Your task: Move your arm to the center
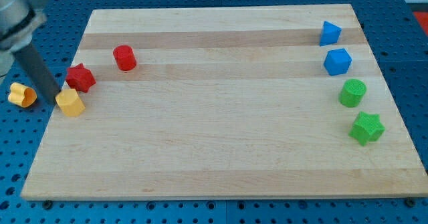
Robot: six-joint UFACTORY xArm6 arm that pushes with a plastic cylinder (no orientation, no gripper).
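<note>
Item: my tip, at the frame's far left edge of the tabletop, just beside the yellow block and near the red star block; no jaws fitted, nothing held. Step: travel to centre not yet made; next move likely calls for a long rightward slide into open board, clear of both blocks.

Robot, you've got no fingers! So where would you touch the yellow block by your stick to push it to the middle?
No gripping for me, only pushing. My tip sits right at the yellow block's left edge, so I'd press its left face and slide it toward the view's right. The red star is close above it, so I'd probably angle slightly downward.
</note>
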